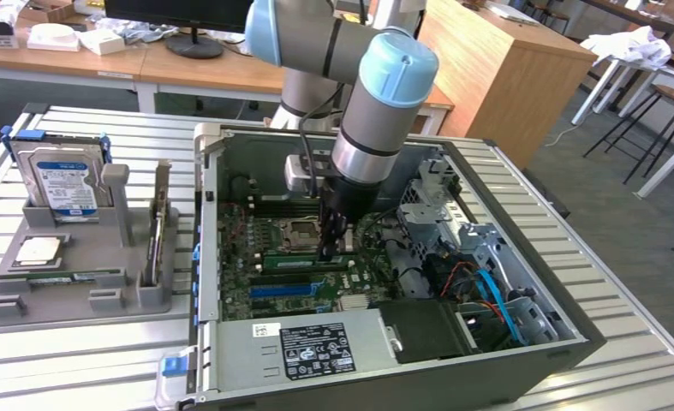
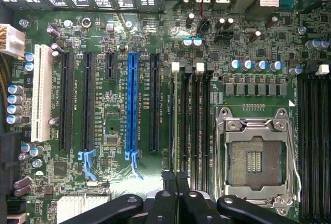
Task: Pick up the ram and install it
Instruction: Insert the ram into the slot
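At the exterior view's left, a grey holder (image 1: 56,300) with the hard drive (image 1: 65,184) was standing well apart from the work. In the middle, the gripper (image 1: 334,248) was lowered into the open computer case (image 1: 451,372). Its fingers were closed together right over the upper edge of the ram (image 1: 302,261). The ram appeared to be set upright in the memory slot nearest the blue slot (image 2: 132,105) – whether it was pinched or only pressed could not be told.

Trouble could probably be caused by a small tilt: if the ram (image 2: 175,120) was not square in its slot, downward force might bend it or leave the white latch (image 2: 175,66) unlocked. The closed tips (image 2: 176,178) might also slip off such a thin edge and strike the motherboard (image 2: 111,131).

Further right, blue cables (image 1: 491,291) were lying in the case, away from the gripper.

The case and holder were placed on a slatted metal table (image 1: 86,368). Behind it, desks (image 1: 86,60) were seen at the left, then a wooden cabinet (image 1: 497,68), then stools (image 1: 657,111) at the right.
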